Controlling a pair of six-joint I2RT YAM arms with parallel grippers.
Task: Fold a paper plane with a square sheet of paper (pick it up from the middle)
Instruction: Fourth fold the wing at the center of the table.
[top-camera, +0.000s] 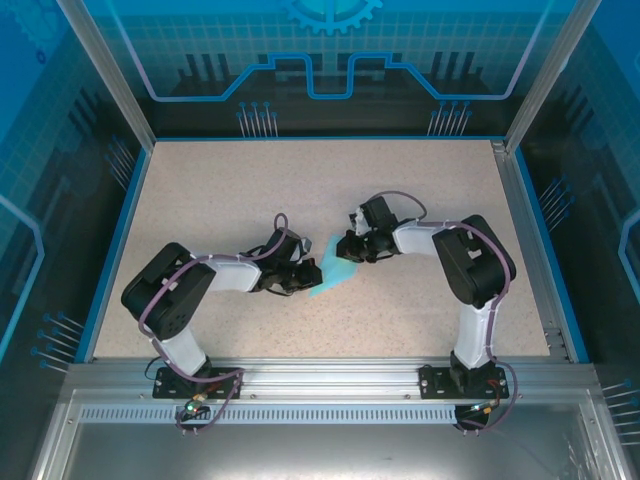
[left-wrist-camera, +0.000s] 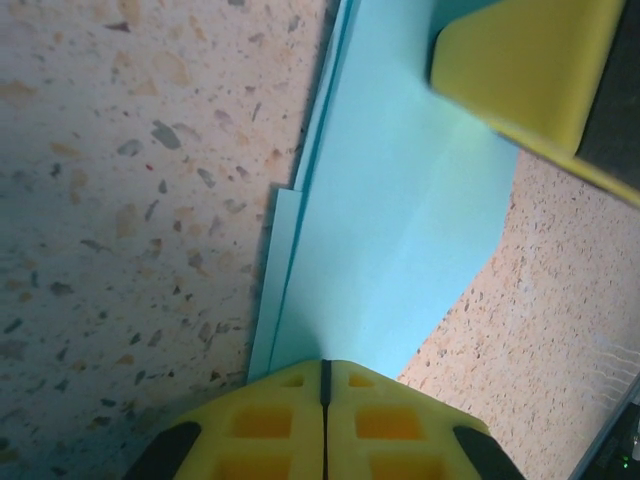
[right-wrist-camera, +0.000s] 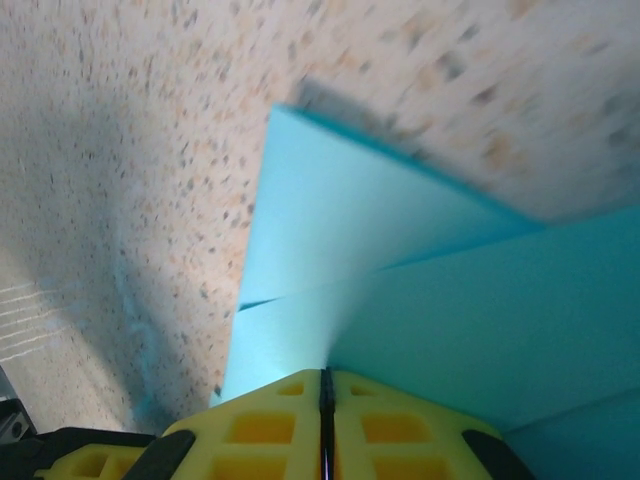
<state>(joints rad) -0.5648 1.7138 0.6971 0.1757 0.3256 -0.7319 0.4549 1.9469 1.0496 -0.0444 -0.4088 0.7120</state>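
Light-blue paper (top-camera: 330, 272), part-folded, middle of counter (top-camera: 220, 200); left hand (left-wrist-camera: 325, 368) and right hand (right-wrist-camera: 325, 376) each shut and pressing down on opposite ends; step judged mid-fold; next move likely needs matched, gentle creasing.

One sheet of paper (top-camera: 335, 272), light blue and folded into overlapping layers, lying on one speckled table (top-camera: 250, 190). Two arms, a left arm (top-camera: 225, 272) to the left of the sheet and a right arm (top-camera: 420, 238) to the right of it. Two grippers, the left gripper (left-wrist-camera: 325, 380) at the sheet's left edge and the right gripper (right-wrist-camera: 325, 385) at its upper right, each with two yellow fingers (left-wrist-camera: 270, 420) pressed together on the paper, four fingers altogether.
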